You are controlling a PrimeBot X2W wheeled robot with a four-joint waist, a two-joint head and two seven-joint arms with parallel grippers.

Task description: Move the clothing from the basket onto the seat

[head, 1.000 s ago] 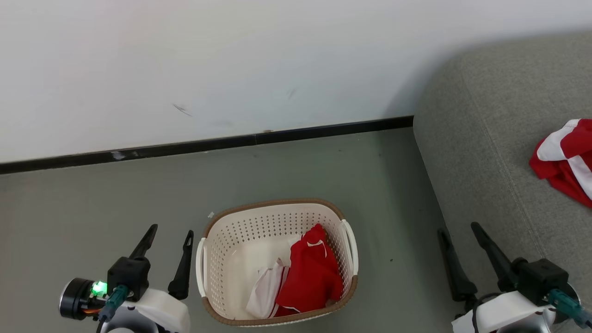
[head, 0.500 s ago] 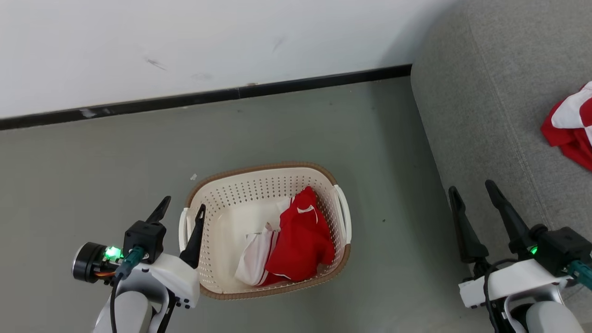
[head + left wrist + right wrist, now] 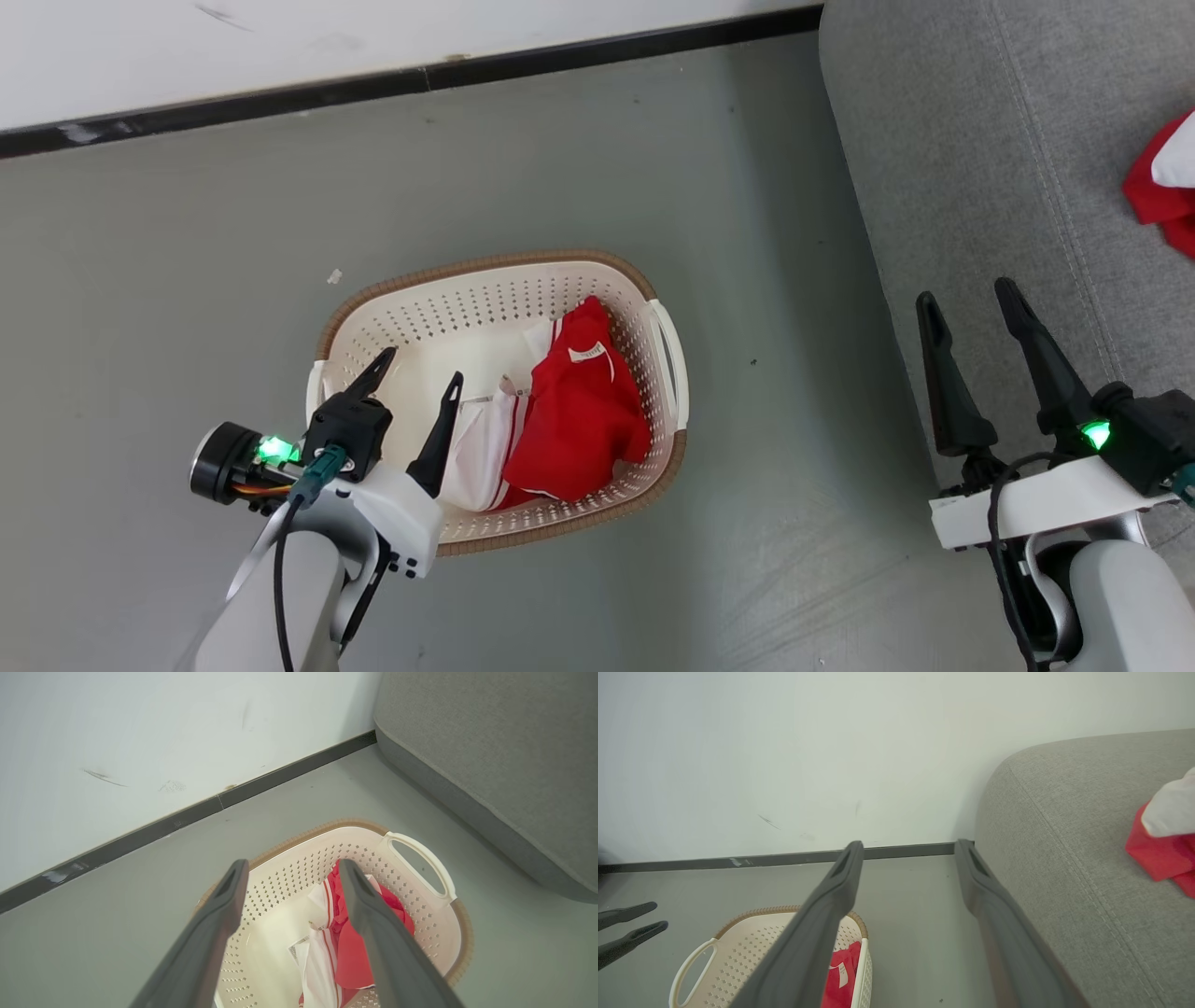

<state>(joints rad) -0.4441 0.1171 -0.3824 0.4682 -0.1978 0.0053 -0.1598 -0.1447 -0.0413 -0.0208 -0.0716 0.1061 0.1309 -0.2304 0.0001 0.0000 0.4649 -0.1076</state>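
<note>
A cream basket (image 3: 653, 322) with a brown rim stands on the floor, holding one red and white piece of clothing (image 3: 579, 420) against its right side. My left gripper (image 3: 420, 364) hangs open over the basket's left half, fingers apart and empty; in the left wrist view the garment (image 3: 350, 961) lies below them inside the basket (image 3: 420, 858). A second red and white garment (image 3: 1162, 182) lies on the grey seat (image 3: 943, 168) at the right edge. My right gripper (image 3: 966, 299) stands open and empty over the seat's left border. The right wrist view shows the seat (image 3: 1064, 826) and that garment (image 3: 1164, 849).
A white wall with a black skirting board (image 3: 373, 89) runs along the back. Grey floor (image 3: 775, 373) separates the basket from the seat. A small white scrap (image 3: 334, 276) lies on the floor left of the basket.
The head camera has tilted down, so the whole scene has slid up. My left gripper has moved right, from beside the basket to over its left half. Both grippers have stayed open.
</note>
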